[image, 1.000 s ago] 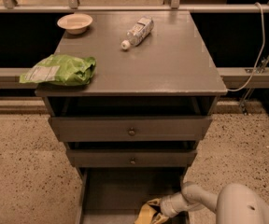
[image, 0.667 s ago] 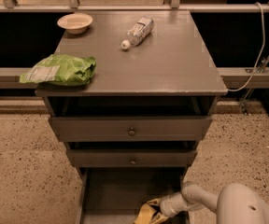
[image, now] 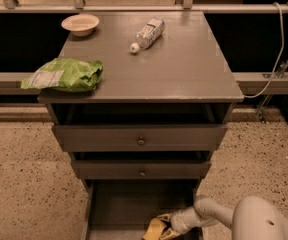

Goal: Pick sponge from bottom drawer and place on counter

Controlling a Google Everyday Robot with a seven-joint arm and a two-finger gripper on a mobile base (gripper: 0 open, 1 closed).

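The robot's end effector (image: pixel 159 229) sat low inside the deep grey wooden bottom drawer (image: pixel 126 204), at the front right of its flat floor, on the end of a pale rounded arm (image: pixel 211 214) coming in from the lower right. At its tip showed a yellow mass. I could not tell whether the end effector was spread, closed or gripping it. The pale yellow foam sponge was that yellow mass.

Directly above the open drawer hung two shallower grey drawers with round knobs (image: pixel 140 136), both partly pulled out. The broad grey-brown square surface (image: pixel 184 69) carried a crumpled green snack bag (image: pixel 64 74) at its left edge, a small cream bowl (image: pixel 80 24) at the back left, and a clear plastic bottle (image: pixel 148 33) lying on its side near the back centre.
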